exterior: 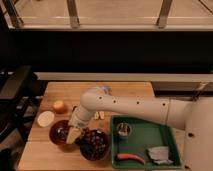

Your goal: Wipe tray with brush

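The green tray (142, 141) lies on the right part of the wooden table. It holds a small metal cup (123, 130), an orange carrot (131, 158) and a crumpled grey cloth (159, 154). My white arm reaches left from the right side. My gripper (75, 128) hangs left of the tray, between two brown bowls, with a pale yellow piece (73, 135) at its tip. The black-handled brush is not in view.
Two round brown bowls (61, 134) (96, 145) stand at the table's front left. An orange fruit (60, 106) and a white disc (46, 118) lie further left. Small pale pieces (99, 115) lie by the arm. A dark chair (15, 87) stands left of the table (125, 92).
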You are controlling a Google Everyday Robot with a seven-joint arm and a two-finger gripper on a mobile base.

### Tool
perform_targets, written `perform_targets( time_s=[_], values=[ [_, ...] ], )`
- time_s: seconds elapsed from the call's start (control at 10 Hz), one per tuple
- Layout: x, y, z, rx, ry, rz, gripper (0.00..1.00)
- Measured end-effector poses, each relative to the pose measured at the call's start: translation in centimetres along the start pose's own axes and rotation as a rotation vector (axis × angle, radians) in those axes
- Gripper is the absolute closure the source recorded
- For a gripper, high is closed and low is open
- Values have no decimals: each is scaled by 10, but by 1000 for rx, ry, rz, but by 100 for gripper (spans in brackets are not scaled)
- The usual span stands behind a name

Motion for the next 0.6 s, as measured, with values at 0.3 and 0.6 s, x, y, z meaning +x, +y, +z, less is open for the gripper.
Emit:
perform_targets(
  time_s=[0.3,0.6],
  values=[
    [4,1,14,-34,4,12,35],
    [9,3,29,-68,12,14,35]
  ],
)
